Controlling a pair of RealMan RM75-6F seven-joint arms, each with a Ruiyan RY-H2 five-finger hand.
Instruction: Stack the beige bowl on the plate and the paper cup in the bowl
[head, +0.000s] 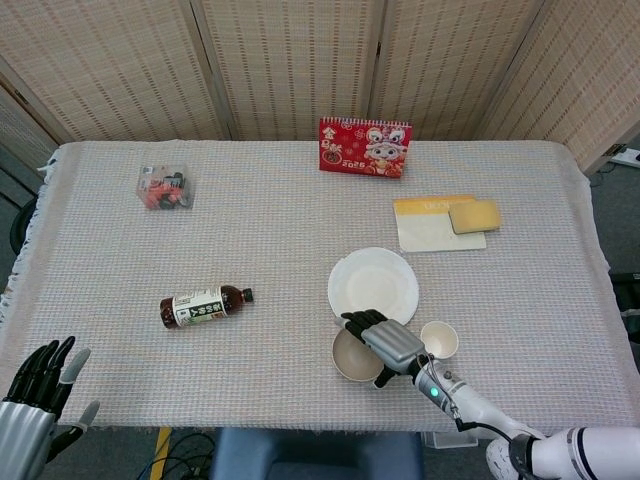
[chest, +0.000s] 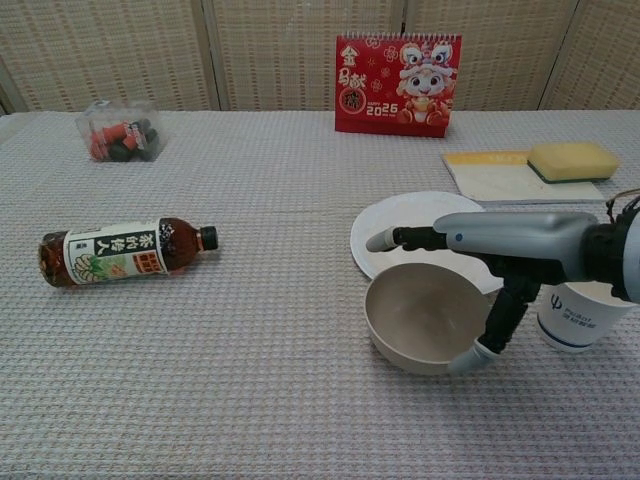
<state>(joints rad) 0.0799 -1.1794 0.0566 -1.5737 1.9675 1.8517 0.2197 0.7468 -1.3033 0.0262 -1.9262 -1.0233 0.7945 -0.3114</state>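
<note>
Your right hand (chest: 500, 262) sits over the beige bowl (chest: 420, 318), fingers stretched flat across the far rim toward the plate (chest: 400, 215) and the thumb dropped down against the bowl's near right side, so the rim lies between them (whether the hold is firm you cannot tell from either view). The bowl stands upright on the tablecloth (head: 270, 230), just in front of the plate and touching or nearly touching its near edge; it is not on the plate. The paper cup (chest: 580, 310) stands upright just to the right of the bowl, partly behind your wrist, with blue print on its side. Taking the plate as your marker: the red calendar (chest: 400, 82) stands well behind it, the yellow sponge (chest: 572, 160) rests on a pale notepad (chest: 490, 175) behind and to the right, the brown tea bottle (chest: 120, 251) lies on its side well off to the left with its cap pointing toward the plate, and a clear packet of small red and dark items (chest: 122, 132) sits far to the left rear. Your left hand (head: 35, 395) shows only in the head view, at the near left corner off the table edge, fingers spread and holding nothing.
</note>
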